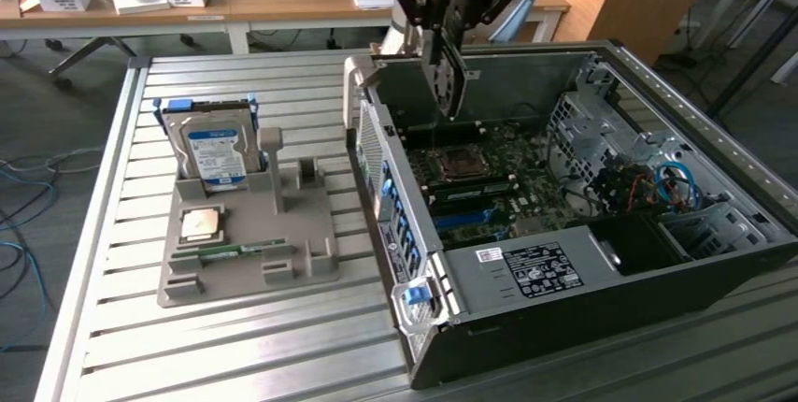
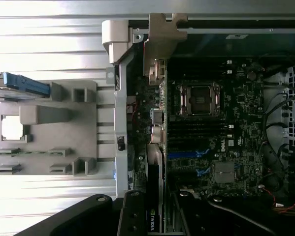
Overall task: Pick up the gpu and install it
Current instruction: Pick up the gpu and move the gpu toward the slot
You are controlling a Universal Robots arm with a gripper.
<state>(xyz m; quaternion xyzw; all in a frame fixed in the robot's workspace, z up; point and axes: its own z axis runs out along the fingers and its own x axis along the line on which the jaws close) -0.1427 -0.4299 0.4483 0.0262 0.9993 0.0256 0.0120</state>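
My gripper (image 1: pixel 444 11) hangs above the rear part of the open computer case (image 1: pixel 524 327) and is shut on the gpu (image 1: pixel 447 73). The card is a thin dark board that hangs upright on its edge, its lower end well above the motherboard (image 1: pixel 492 182) near the case's back wall. In the wrist view the gpu (image 2: pixel 154 187) appears edge-on between the black fingers (image 2: pixel 130 219), with its pale metal bracket (image 2: pixel 163 42) at the far end, beside the case's rear wall and over the blue slots (image 2: pixel 186 155).
A grey parts holder (image 1: pixel 256 266) on the slatted metal table (image 1: pixel 187 355) carries a hard drive (image 1: pixel 215 148), a processor chip (image 1: pixel 204 224) and a slim green RAM stick (image 1: pixel 232 251). A pale latch (image 1: pixel 361 73) sticks up at the case's rear corner. Cables (image 1: pixel 648 187) crowd the case's far side.
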